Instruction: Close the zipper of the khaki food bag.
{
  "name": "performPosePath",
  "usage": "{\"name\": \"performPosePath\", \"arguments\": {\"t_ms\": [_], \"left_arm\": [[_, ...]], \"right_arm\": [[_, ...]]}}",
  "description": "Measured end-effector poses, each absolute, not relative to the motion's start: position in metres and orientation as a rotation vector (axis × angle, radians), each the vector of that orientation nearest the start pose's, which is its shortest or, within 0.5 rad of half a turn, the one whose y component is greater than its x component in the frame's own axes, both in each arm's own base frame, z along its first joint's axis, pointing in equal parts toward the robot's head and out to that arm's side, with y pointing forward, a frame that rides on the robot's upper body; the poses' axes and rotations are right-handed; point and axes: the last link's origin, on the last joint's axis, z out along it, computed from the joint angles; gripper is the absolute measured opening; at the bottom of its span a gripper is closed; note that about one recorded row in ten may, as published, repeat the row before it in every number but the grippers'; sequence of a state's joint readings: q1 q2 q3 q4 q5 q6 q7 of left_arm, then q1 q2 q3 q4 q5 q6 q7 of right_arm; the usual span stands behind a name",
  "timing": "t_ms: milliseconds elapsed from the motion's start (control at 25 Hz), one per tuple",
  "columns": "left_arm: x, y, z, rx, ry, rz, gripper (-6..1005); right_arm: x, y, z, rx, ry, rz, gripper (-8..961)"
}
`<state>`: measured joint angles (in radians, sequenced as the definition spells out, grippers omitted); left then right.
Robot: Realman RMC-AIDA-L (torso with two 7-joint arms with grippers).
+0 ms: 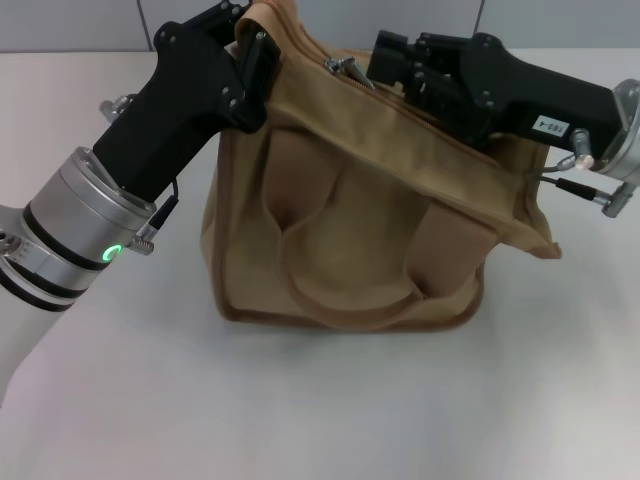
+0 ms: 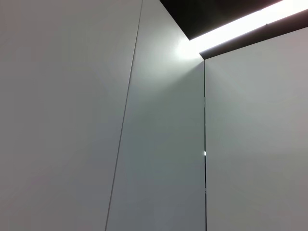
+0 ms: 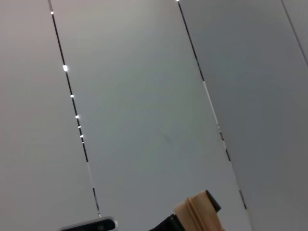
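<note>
The khaki food bag [image 1: 350,220] stands upright on the white table [image 1: 300,400] in the head view, with its looped handle hanging down the front. The zipper [image 1: 430,125] runs along the bag's top edge. Its silver pull [image 1: 345,68] sits near the top left end. My left gripper [image 1: 262,45] is shut on the bag's top left end fabric and holds it up. My right gripper [image 1: 378,62] reaches in from the right over the bag's top, closing beside the pull. A strip of the khaki fabric [image 3: 198,214] shows in the right wrist view.
Grey wall panels [image 1: 400,20] stand behind the table. The left wrist view shows only wall panels [image 2: 144,144] and a ceiling light strip [image 2: 240,24]. The right wrist view shows mostly wall panels [image 3: 144,96]. My right arm [image 1: 540,100] lies over the bag's right top.
</note>
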<state>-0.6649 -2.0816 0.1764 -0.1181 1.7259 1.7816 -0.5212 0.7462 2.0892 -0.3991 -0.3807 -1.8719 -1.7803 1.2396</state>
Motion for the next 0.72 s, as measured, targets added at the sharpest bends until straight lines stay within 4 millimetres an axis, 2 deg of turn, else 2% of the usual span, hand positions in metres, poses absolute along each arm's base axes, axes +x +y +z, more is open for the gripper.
{"name": "performPosePath", "arguments": {"t_ms": [720], "left_arm": [[-0.191, 0.314, -0.029, -2.011, -0.199, -1.567, 74]], "right_arm": [[0.174, 0.354, -0.012, -2.663, 0.445, 1.340, 148]]}}
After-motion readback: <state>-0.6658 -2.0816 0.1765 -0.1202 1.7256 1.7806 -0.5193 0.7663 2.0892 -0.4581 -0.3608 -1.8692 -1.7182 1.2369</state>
